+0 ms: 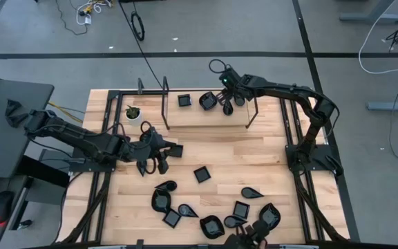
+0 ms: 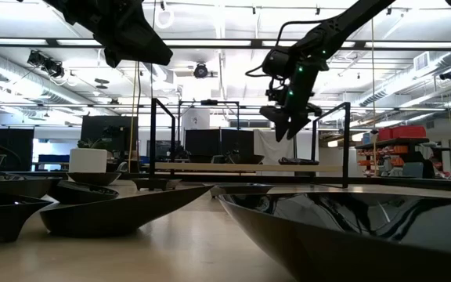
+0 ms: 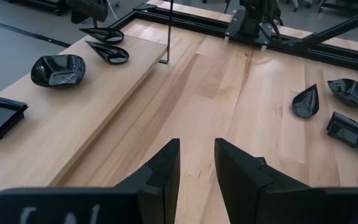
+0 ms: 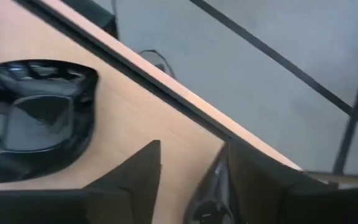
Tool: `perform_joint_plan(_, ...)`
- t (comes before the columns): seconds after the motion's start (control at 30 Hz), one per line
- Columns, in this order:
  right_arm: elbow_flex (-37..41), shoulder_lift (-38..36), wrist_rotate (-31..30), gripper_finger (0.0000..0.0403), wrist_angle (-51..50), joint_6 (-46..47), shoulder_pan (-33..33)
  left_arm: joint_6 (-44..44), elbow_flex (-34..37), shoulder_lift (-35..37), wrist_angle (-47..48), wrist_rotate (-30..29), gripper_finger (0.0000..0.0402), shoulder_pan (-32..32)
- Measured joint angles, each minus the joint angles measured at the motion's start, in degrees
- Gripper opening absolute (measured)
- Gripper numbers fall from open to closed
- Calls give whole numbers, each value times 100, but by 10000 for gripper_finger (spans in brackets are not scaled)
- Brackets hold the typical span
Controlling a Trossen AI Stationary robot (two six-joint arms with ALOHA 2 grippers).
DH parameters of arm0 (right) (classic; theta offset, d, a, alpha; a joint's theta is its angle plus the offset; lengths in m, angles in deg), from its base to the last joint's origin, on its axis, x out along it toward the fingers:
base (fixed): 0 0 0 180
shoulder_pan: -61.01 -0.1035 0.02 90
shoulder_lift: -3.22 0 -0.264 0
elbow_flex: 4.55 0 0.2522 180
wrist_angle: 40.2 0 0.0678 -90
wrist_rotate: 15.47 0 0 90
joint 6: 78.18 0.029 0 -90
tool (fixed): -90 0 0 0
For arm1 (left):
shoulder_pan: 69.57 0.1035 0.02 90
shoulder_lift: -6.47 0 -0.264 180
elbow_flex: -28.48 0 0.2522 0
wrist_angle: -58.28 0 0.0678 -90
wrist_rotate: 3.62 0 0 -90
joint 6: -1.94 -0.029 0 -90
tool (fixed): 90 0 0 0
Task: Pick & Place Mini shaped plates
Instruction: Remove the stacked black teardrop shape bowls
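Black glossy mini shaped plates lie in two groups. On the raised wooden shelf (image 1: 206, 119) at the far side rest a square one (image 1: 184, 100), a rounded one (image 1: 208, 101) and two teardrop ones (image 1: 228, 108). Several more lie on the table near its front edge (image 1: 213, 207). My right gripper (image 4: 192, 146) hovers open above the shelf's far edge, and a teardrop plate (image 4: 207, 193) lies below, between its fingers. My left gripper (image 3: 197, 143) hangs open and empty over the table's middle left, clear of the wood.
A white pot with a green plant (image 1: 133, 113) stands at the shelf's left end. Thin black uprights (image 1: 166, 93) rise at the shelf's corners. A black frame (image 1: 292, 131) borders the table. Bare wood (image 1: 254, 152) lies between the shelf and the near plates.
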Motion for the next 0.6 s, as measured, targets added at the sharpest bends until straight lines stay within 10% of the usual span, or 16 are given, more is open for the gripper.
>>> perform_joint_plan(0.23,11,-42,142,201,273,-654,-642,-7,1,0,2,1,105,0)
perform_joint_plan(0.6,11,-1378,-1304,149,-1077,-229,-1388,-11,0,0,19,2,105,-5)
